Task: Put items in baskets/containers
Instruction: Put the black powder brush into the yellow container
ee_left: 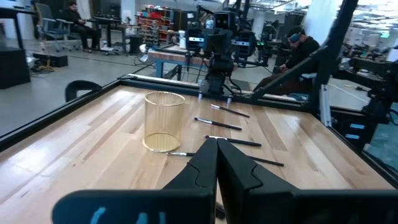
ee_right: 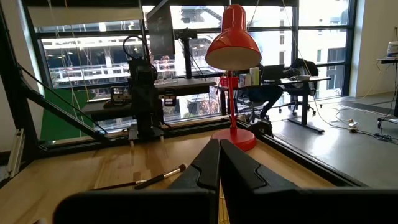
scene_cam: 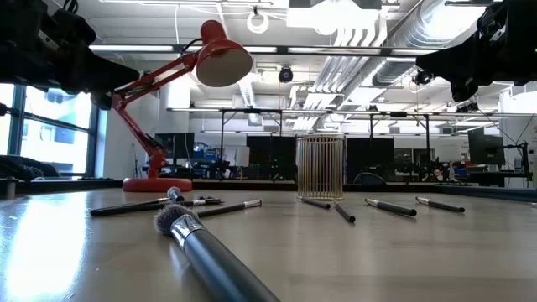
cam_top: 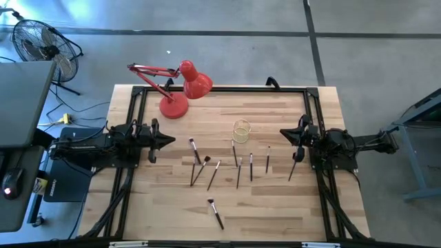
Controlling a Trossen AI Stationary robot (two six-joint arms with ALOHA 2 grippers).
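Several thin dark brushes (cam_top: 207, 165) lie flat on the wooden table, spread across its middle. One lies nearer the front edge (cam_top: 216, 212) and one beside the right arm (cam_top: 295, 164). In the low view the nearest brush (scene_cam: 214, 252) shows its grey bristle tip. A small gold wire basket stands upright behind them, also in the left wrist view (ee_left: 164, 121). My left gripper (cam_top: 172, 142) hovers shut at the table's left side, pointing level toward the middle. My right gripper (cam_top: 282, 132) hovers shut at the right side, facing it. Neither touches anything.
A red desk lamp (cam_top: 180, 89) stands on its round base at the far left corner, its shade reaching over the table. A black frame (cam_top: 220, 89) runs along the far and side edges. People sit in the room beyond (ee_left: 298, 43).
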